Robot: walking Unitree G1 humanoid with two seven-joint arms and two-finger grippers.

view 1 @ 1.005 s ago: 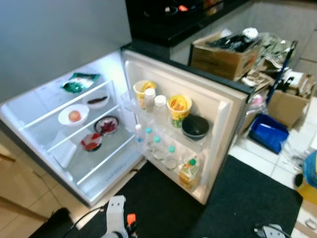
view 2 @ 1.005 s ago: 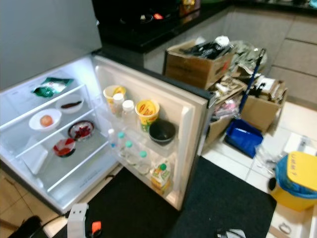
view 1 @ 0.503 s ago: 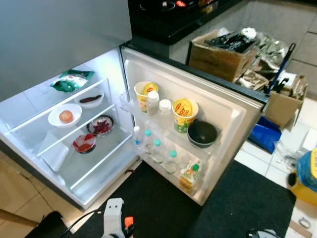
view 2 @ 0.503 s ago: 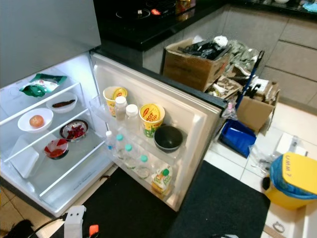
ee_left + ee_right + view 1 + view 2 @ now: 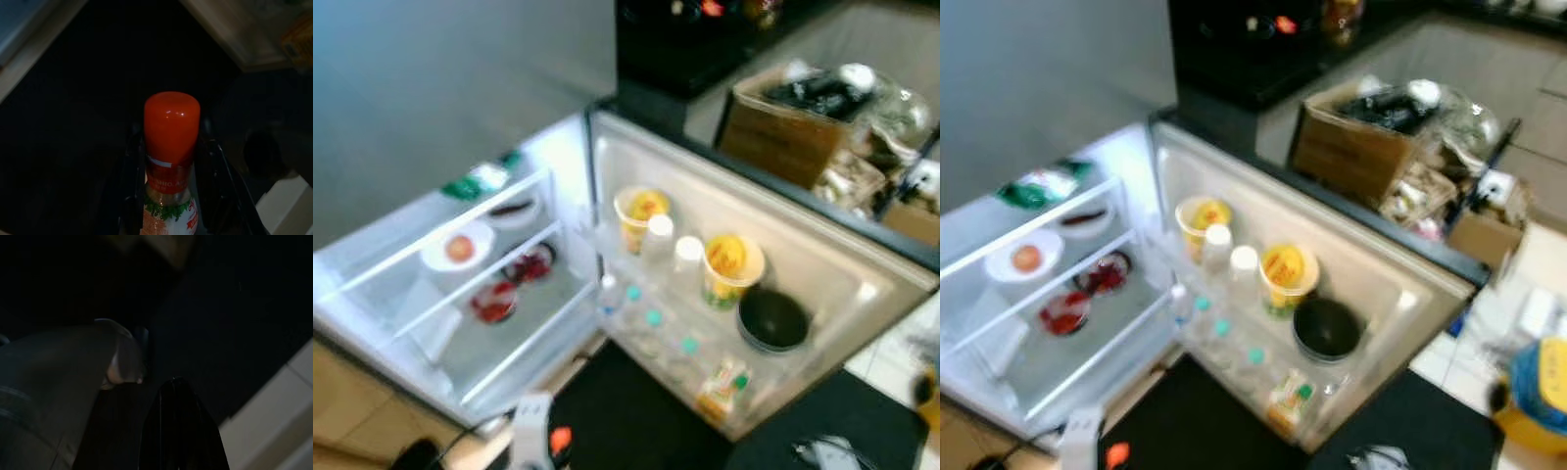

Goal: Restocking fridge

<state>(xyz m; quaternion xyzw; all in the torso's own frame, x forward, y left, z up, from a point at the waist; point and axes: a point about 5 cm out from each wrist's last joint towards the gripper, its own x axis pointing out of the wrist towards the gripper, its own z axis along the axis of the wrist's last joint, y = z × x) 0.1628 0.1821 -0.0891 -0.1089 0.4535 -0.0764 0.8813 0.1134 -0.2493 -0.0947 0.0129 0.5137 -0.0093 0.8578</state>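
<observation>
Left end effector (image 5: 168, 161) is pinching a red-capped bottle (image 5: 171, 132), fingers on either side of its neck, low over the dark mat (image 5: 636, 421) in front of the open fridge (image 5: 440, 294). Right end effector (image 5: 178, 431): dark view, one black finger visible, can't tell if spread or closed. Fridge door (image 5: 773, 284) stands wide open; its upper rack holds two yellow cups (image 5: 729, 266), two white-capped bottles (image 5: 658, 240) and a black bowl (image 5: 771, 318), with small teal-capped bottles (image 5: 651, 323) and a carton (image 5: 724, 387) on the lower rack.
</observation>
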